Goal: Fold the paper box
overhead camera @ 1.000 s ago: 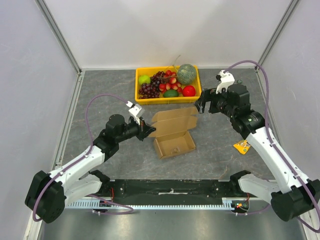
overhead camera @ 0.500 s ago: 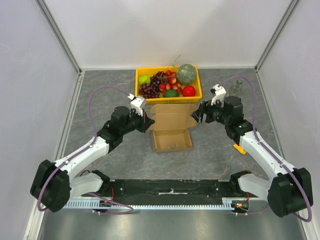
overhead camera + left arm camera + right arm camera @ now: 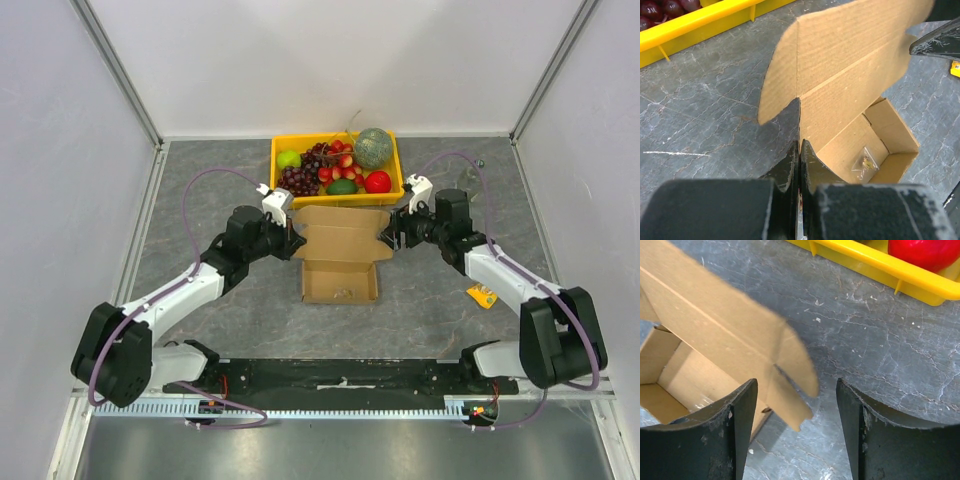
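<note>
The paper box (image 3: 340,240) is brown cardboard, with its shallow tray open toward me and its lid standing up behind it. My left gripper (image 3: 295,243) is shut on the box's left edge, where the lid meets its side flap (image 3: 777,85); the black fingers (image 3: 790,162) are pressed together there. My right gripper (image 3: 392,232) stands open at the box's right side. The lid's right side flap (image 3: 790,385) lies between its fingers (image 3: 742,415), touching neither. A small clear bag (image 3: 864,164) lies inside the tray.
A yellow crate (image 3: 283,196) of fruit stands just behind the box, close to the lid. An orange packet (image 3: 484,295) lies on the grey table to the right, under my right arm. White walls close in the table on three sides.
My left gripper has swung the box square to the table and nearer the crate. My right gripper has come down and left to the right flap, its jaws narrowing.
</note>
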Robot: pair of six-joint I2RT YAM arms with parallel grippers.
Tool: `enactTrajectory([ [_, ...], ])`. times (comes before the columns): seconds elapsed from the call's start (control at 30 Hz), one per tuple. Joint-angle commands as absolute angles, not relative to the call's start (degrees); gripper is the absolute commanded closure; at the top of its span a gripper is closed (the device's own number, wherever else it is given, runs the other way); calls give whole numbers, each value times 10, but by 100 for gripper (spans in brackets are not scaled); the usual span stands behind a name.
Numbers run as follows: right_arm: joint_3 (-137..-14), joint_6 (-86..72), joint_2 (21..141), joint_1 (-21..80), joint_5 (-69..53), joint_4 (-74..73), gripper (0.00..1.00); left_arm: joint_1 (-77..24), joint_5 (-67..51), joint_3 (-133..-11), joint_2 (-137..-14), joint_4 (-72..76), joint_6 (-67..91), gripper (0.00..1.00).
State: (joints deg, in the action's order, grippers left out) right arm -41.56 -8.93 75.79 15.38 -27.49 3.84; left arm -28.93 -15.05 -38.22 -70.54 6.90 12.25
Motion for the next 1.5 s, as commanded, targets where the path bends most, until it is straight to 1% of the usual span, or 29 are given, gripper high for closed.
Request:
enactTrajectory([
  [0.0, -449, -42, 793, 142, -304, 53, 29, -281, -156, -407, -713, 78, 100, 98],
  [0.07, -452, -40, 803, 135, -329, 54, 29, -281, -158, -409, -715, 78, 99, 98],
  [0.17, -447, -48, 810, 131, -365, 66, 35, -279, -163, -407, -715, 79, 100, 98],
  [0.3, -445, -61, 814, 132, -398, 71, 46, -279, -160, -406, -715, 79, 102, 98],
  [0.37, -441, -69, 814, 132, -410, 72, 50, -278, -158, -406, -713, 79, 102, 98],
  [0.53, -434, -84, 808, 133, -423, 64, 61, -278, -151, -403, -708, 86, 105, 98],
  [0.73, -426, -79, 793, 139, -405, 35, 69, -277, -143, -396, -704, 97, 110, 98],
  [0.77, -426, -77, 791, 142, -402, 28, 70, -278, -144, -396, -704, 98, 112, 98],
  [0.87, -427, -73, 788, 151, -394, 14, 68, -279, -143, -394, -704, 100, 114, 98],
  [1.2, -427, -63, 788, 166, -374, -14, 66, -278, -136, -392, -697, 102, 113, 98],
  [1.37, -422, -68, 778, 170, -364, -10, 74, -279, -134, -388, -694, 103, 115, 98],
  [1.47, -412, -80, 764, 172, -356, -5, 80, -279, -129, -385, -693, 105, 119, 98],
])
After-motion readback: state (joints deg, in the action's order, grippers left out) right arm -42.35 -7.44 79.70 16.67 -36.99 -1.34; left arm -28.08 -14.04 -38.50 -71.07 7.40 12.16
